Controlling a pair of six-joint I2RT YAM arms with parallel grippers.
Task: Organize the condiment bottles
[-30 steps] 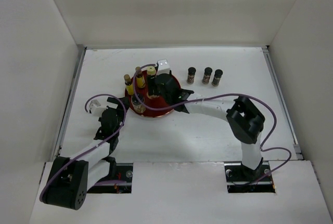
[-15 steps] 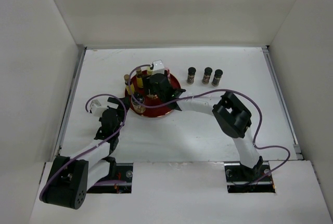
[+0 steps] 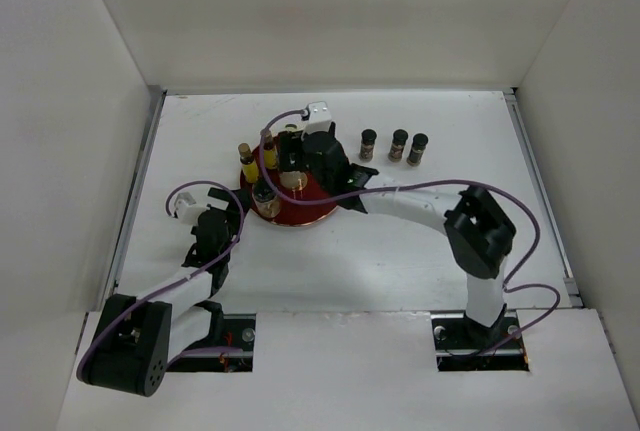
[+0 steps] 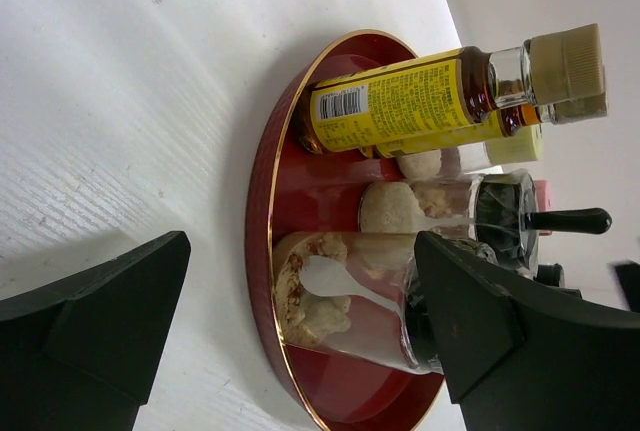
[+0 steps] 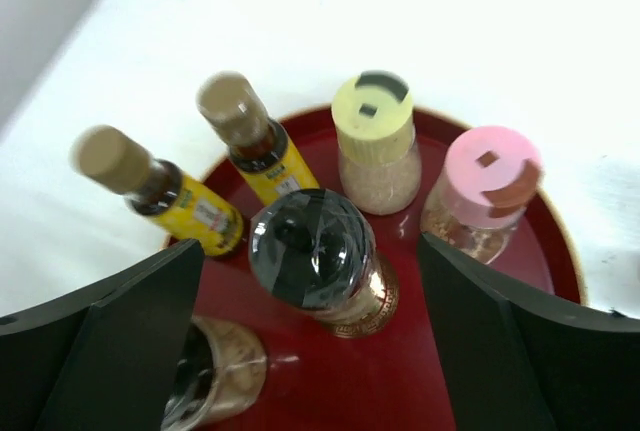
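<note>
A round red tray (image 3: 312, 213) holds several condiment bottles. In the right wrist view two slim yellow bottles (image 5: 160, 191) (image 5: 255, 141), a cream yellow-lidded one (image 5: 375, 141), a pink-lidded one (image 5: 483, 191), a black-capped one on a gold base (image 5: 320, 256) and a clear dark-capped one (image 5: 210, 376) stand on the tray (image 5: 420, 391). My right gripper (image 3: 295, 158) hovers open and empty above them. Three dark black-capped bottles (image 3: 398, 145) stand in a row on the table right of the tray. My left gripper (image 3: 215, 219) is open and empty beside the tray's left edge, facing the clear bottle (image 4: 340, 296).
White walls enclose the table on three sides. A metal strip (image 3: 140, 186) runs along the left side. Purple cables loop over both arms. The right arm's elbow (image 3: 480, 231) sits over the table's right half.
My right gripper stayed over the tray and moved a little toward the far side. The bottles and the left arm have not moved.
</note>
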